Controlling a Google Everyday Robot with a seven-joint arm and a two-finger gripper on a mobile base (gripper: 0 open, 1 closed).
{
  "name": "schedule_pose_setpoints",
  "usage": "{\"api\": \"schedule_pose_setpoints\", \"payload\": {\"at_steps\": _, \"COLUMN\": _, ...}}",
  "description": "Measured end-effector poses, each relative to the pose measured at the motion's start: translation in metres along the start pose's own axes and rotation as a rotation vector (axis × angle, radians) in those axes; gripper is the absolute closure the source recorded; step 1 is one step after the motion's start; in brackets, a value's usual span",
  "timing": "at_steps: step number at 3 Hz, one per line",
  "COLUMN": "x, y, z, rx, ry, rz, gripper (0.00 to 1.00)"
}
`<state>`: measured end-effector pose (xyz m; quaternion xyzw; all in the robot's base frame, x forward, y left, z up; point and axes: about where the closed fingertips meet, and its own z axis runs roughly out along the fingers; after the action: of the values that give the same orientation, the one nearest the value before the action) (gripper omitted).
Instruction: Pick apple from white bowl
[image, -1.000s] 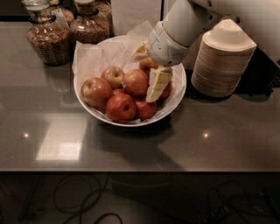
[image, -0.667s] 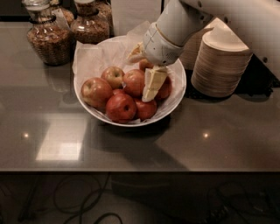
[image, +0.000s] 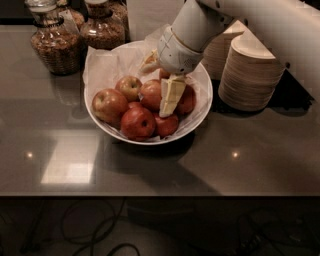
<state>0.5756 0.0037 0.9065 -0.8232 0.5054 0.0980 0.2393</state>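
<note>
Several apples fill the white bowl (image: 204, 116), which stands on the dark worktop (image: 250, 165) and is lined with crinkled white paper (image: 107, 65) that rises above the rim at 10 o'clock. The apple (image: 149, 95), reddish-orange with a soft sheen, lies near the bowl's middle, bedded among the others. A paler apple (image: 107, 105) sits at its 9 o'clock, a smaller yellowish one (image: 129, 86) at its 10 o'clock, and two deep-red apples (image: 137, 123) at its 6 o'clock, toward the near rim. The pincer (image: 170, 96) reaches down into the bowl from 1 o'clock on a white arm (image: 190, 30) and stands just beside the apple at its 3 o'clock, with another red apple (image: 189, 100) on its far side. Whether it is released or clenched I cannot tell, nor whether it touches the apple. Two glass jars (image: 55, 47) of brown contents stand on the worktop at the bowl's 10 to 11 o'clock. Stacks of beige bowls (image: 252, 75) stand near the bowl at its 2 to 3 o'clock. Cables (image: 100, 230) lie on the floor below the worktop's near edge.
</note>
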Motion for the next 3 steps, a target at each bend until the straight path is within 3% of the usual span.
{"api": "schedule_pose_setpoints", "payload": {"at_steps": 1, "x": -0.0002, "y": -0.0002, "z": 0.0005, "rx": -0.001, "ry": 0.000, "rz": -0.001, "gripper": 0.46}}
{"api": "schedule_pose_setpoints", "payload": {"at_steps": 3, "x": -0.0002, "y": -0.0002, "z": 0.0005, "rx": -0.001, "ry": 0.000, "rz": -0.001, "gripper": 0.93}}
